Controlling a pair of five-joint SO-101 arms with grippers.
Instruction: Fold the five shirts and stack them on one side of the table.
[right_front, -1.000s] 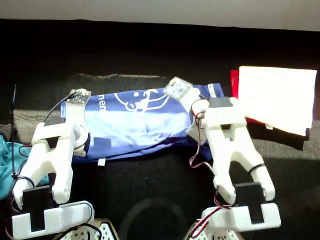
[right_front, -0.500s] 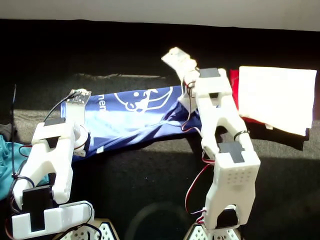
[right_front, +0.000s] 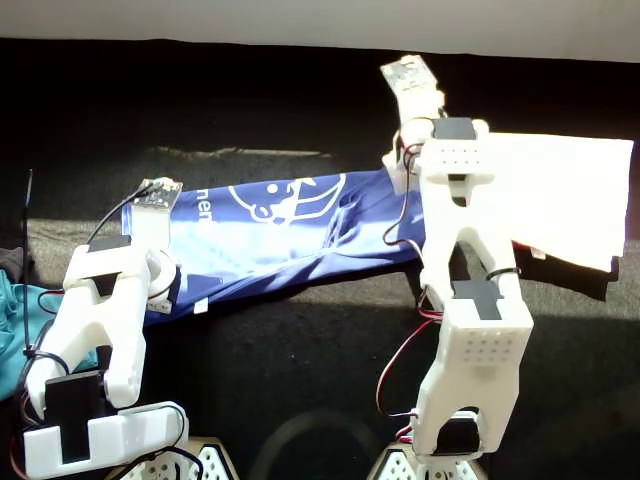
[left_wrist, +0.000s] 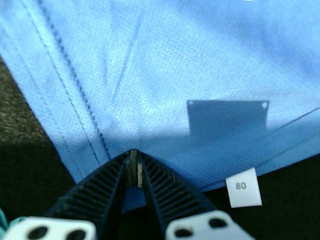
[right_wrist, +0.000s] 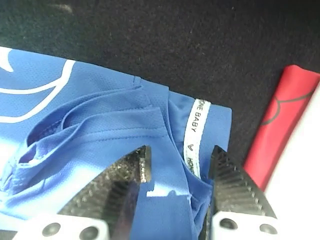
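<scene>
— How far along is the folding?

— Partway, I'd judge. At the right of the high view a white shirt (right_front: 560, 195) lies folded on a red shirt (right_front: 468, 160), so a stack is started there. The blue shirt (right_front: 280, 240) lies stretched across the middle of the table (right_front: 300, 370), already folded in half lengthwise. A teal shirt (right_front: 15, 320) waits at the left edge.

— And the tools?

— The left tool (left_wrist: 133, 167) is clamped on the blue shirt's lower edge. The right tool (right_wrist: 177, 172) is spread wide over its collar, gripping nothing.

— Any writing?

— A white size tag (left_wrist: 241, 186) with a number hangs off the hem. A neck label (right_wrist: 196, 130) carries small print, and a white drawing (right_front: 280, 200) with letters beside it crosses the chest.
</scene>
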